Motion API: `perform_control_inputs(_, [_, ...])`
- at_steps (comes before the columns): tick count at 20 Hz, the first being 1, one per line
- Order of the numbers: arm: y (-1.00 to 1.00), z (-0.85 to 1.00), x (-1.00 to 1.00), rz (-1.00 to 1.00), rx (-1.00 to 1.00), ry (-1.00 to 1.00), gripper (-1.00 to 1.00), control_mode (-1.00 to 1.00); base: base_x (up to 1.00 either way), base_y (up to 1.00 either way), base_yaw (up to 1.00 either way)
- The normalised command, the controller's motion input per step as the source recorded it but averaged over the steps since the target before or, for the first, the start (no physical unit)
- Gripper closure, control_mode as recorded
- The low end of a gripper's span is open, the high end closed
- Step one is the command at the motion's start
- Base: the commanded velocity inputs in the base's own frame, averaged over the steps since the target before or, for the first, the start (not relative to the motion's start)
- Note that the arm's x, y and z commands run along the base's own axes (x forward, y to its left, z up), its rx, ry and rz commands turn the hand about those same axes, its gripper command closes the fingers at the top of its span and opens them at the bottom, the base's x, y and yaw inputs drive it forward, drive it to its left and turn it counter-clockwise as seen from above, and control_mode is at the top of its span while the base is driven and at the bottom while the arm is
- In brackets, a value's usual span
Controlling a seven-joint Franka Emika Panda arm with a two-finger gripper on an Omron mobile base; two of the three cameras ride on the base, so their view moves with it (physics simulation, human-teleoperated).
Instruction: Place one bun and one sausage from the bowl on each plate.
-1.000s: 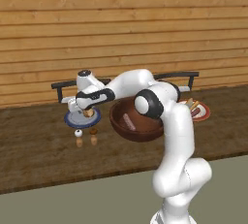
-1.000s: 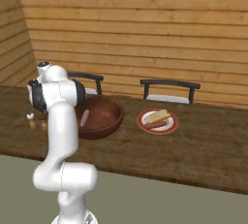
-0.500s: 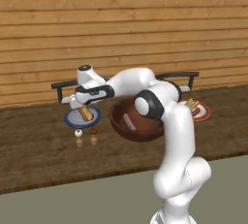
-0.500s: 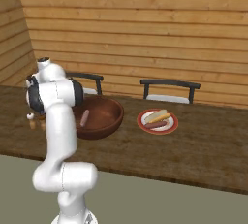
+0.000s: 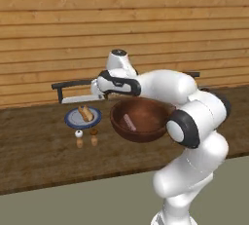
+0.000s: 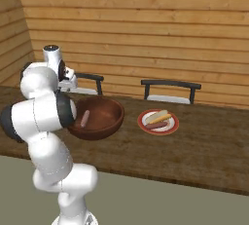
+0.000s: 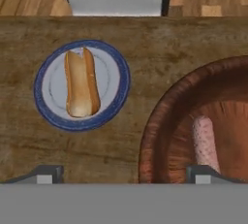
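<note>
spread wide and holding nothing, the dark two-finger gripper (image 7: 123,173) is hanging over the wooden tabletop (image 7: 145,43), its fingertips (image 7: 46,173) showing at the lower left and lower right of the hand view with bare wood and the bowl's left rim between them. in that view the small grey plate with a blue rim (image 7: 82,85) is sitting at the left centre, carrying a golden split bun (image 7: 81,81) and no sausage. the large glossy reddish-brown bowl (image 7: 164,121) is filling the lower right, and a single pink sausage (image 7: 206,143) is lying inside it. in the right base view the small white plate with a red rim (image 6: 158,121) is resting right of centre, well apart from the bowl, already bearing a bun and a sausage side by side. so the white plate is looking finished and the grey one half served; what is remaining, as far as i can judge, is lifting that last sausage across to sit beside the bun. two tiny shakers (image 5: 86,138) are standing just below the grey plate in the left base view.
</note>
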Motion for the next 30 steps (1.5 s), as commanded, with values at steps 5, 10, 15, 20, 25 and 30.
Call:
perform_control_inputs(5, [-1.0, 0.19, -1.0, -0.07, 0.01, 0.13, -1.0, -1.0, 0.0, 0.0, 0.0])
perform_control_inputs(10, [-0.84, -0.34, -0.44, 0.02, -0.04, 0.16, -1.0, -1.0, 0.0, 0.0, 0.0])
perform_control_inputs(15, [-0.05, -0.33, 0.37, 0.0, -0.01, 0.01, -1.0, -1.0, 0.0, 0.0, 0.0])
perform_control_inputs(20, [-0.02, -0.46, 0.57, 0.0, -0.05, 0.01, -1.0, -1.0, 0.0, 0.0, 0.0])
perform_control_inputs(25, [0.0, -0.3, 0.15, 0.0, 0.0, 0.0, -1.0, -1.0, 0.0, 0.0, 0.0])
perform_control_inputs(30, [0.0, -0.46, 0.01, 0.0, -0.02, 0.01, -1.0, -1.0, 0.0, 0.0, 0.0])
